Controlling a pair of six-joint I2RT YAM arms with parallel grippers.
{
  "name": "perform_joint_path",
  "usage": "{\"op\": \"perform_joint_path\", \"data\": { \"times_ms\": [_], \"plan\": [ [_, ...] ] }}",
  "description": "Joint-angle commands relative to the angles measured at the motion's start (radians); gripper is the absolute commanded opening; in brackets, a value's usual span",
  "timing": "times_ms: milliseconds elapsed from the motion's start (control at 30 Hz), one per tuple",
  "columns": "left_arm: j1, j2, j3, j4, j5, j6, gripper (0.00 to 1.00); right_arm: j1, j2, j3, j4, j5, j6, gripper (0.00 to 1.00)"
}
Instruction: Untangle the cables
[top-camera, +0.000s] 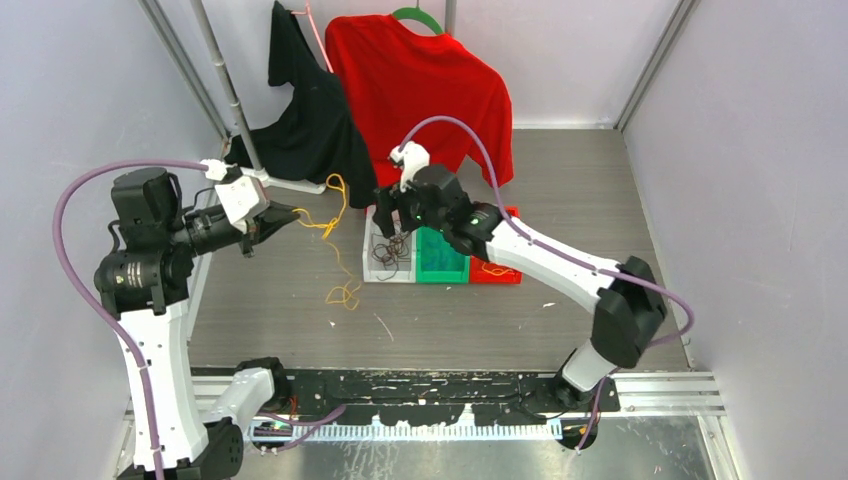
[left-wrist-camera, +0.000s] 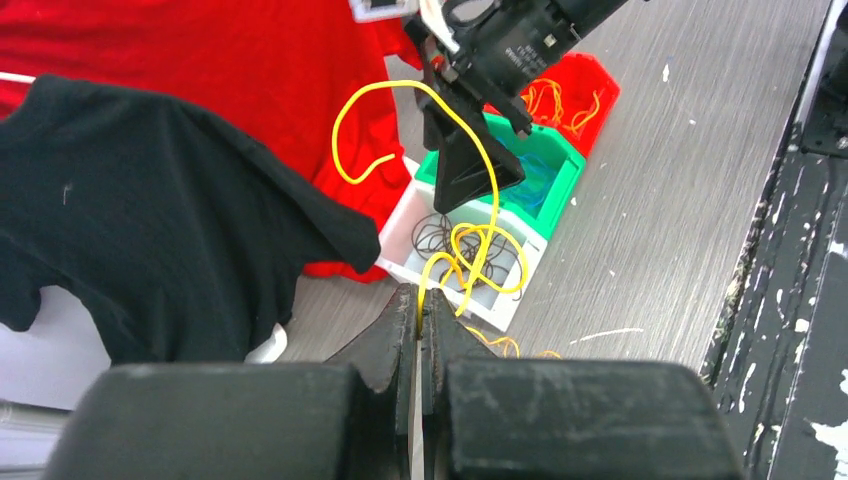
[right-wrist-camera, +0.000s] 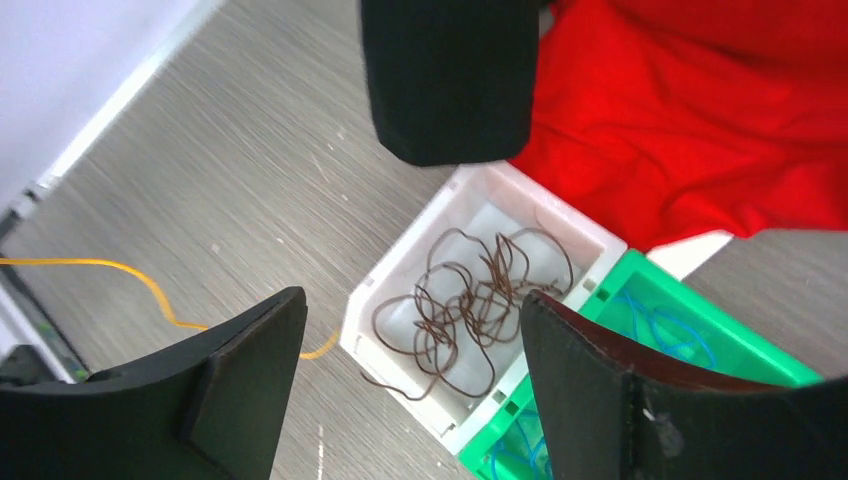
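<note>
My left gripper (top-camera: 287, 215) is shut on a yellow cable (top-camera: 343, 293); its shut tips show in the left wrist view (left-wrist-camera: 418, 305). The yellow cable (left-wrist-camera: 480, 175) rises from the jaws in loops, and its far end lies on the table. My right gripper (top-camera: 388, 215) is open and empty above the white bin (top-camera: 372, 270); the right wrist view (right-wrist-camera: 412, 300) shows it over the dark brown cables (right-wrist-camera: 470, 300) tangled in that bin (right-wrist-camera: 405, 255). Blue cables (right-wrist-camera: 660, 320) lie in the green bin (right-wrist-camera: 720, 320). Orange-yellow cables (left-wrist-camera: 560, 100) lie in the red bin (left-wrist-camera: 600, 85).
A black shirt (top-camera: 310, 120) and a red shirt (top-camera: 420, 80) hang on a rack at the back, its white base (top-camera: 295, 184) on the table by my left gripper. The three bins sit side by side mid-table. Walls close both sides.
</note>
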Motion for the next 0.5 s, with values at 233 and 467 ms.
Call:
{"op": "perform_joint_path", "data": {
  "times_ms": [233, 467],
  "plan": [
    [-0.002, -0.042, 0.058, 0.168, 0.118, -0.221, 0.0, -0.001, -0.294, -0.289, 0.352, -0.472, -0.01, 0.89],
    [-0.002, -0.046, 0.072, 0.263, 0.157, -0.357, 0.0, 0.077, -0.259, -0.317, 0.429, -0.563, -0.007, 0.92]
  ]
}}
